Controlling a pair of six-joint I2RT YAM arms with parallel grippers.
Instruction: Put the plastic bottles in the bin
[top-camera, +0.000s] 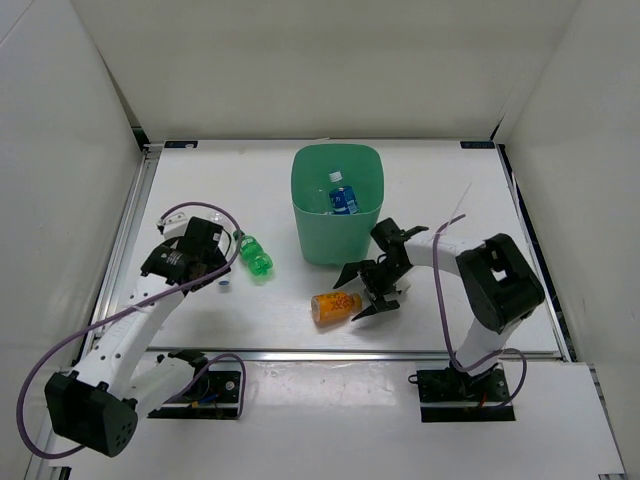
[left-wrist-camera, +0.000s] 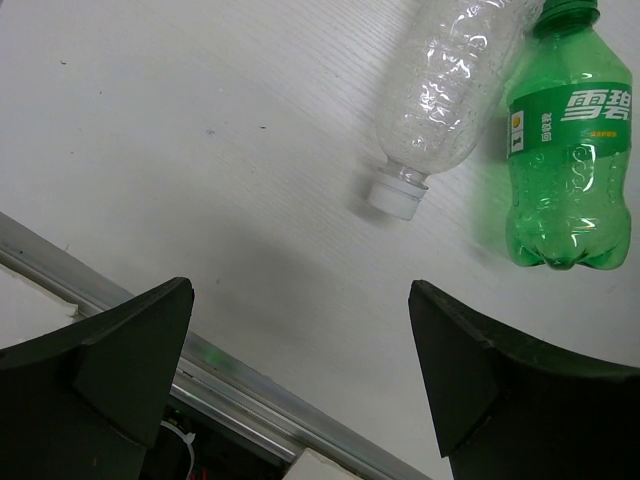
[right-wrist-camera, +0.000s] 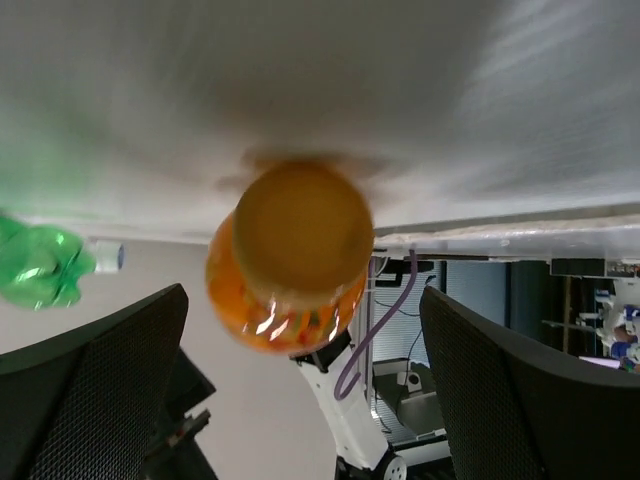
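Mint-green bin (top-camera: 336, 238). Blue-label bottle (top-camera: 343, 199) has a white cap. Green bottle (left-wrist-camera: 570, 150) has white lettering. Orange bottle (top-camera: 336, 306). Clear bottle (left-wrist-camera: 445, 80) has a white cap. Desk (top-camera: 250, 185) is white.

Left wrist view: clear bottle (left-wrist-camera: 445, 95) cut off by the top edge. Top view: its body cannot be made out, only the cap (top-camera: 224, 285). Right wrist view: orange bottle (right-wrist-camera: 295, 255) blurred, label unreadable; green bottle (right-wrist-camera: 40, 265) cut by the left edge.
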